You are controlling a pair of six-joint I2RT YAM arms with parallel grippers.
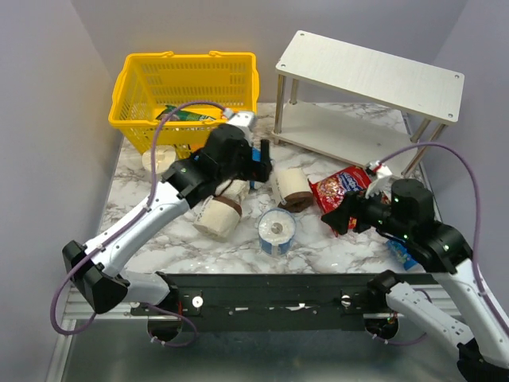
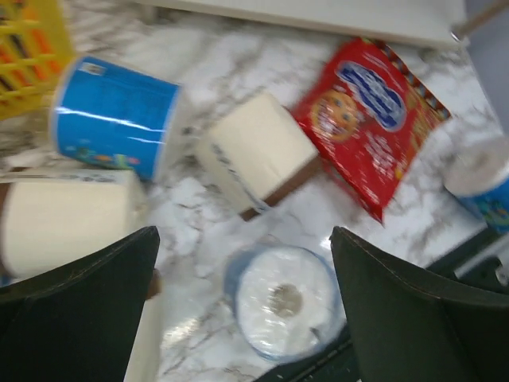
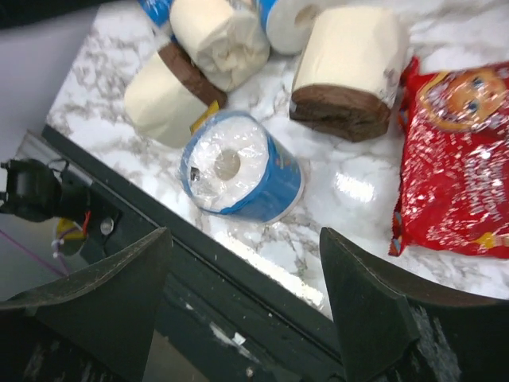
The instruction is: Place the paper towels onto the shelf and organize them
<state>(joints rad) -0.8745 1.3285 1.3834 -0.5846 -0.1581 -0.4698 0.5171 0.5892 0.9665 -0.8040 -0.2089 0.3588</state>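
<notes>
From overhead, the yellow basket (image 1: pixel 187 91) stands far left and the two-tier shelf (image 1: pixel 370 76) far right. The paper towels lie loose on the marble tabletop (image 1: pixel 334 247) in front of both, none on the shelf. The left gripper (image 1: pixel 258 159) hangs over the cluster. Only its wrist view shows the jaws spread wide and gripping nothing. That view also shows a side-lying blue roll (image 2: pixel 115 115) near the basket, which the arm mostly covers from overhead. At centre an upright blue-wrapped roll (image 1: pixel 276 231) stands on end. A cream roll (image 1: pixel 293 189) with a brown band lies just beyond it, beside the red snack bag (image 1: pixel 342 187). The right gripper (image 3: pixel 245 235) hovers over the red snack bag, to the right of the upright roll. Its wrist view confirms the jaws are fully parted and touch nothing.
</notes>
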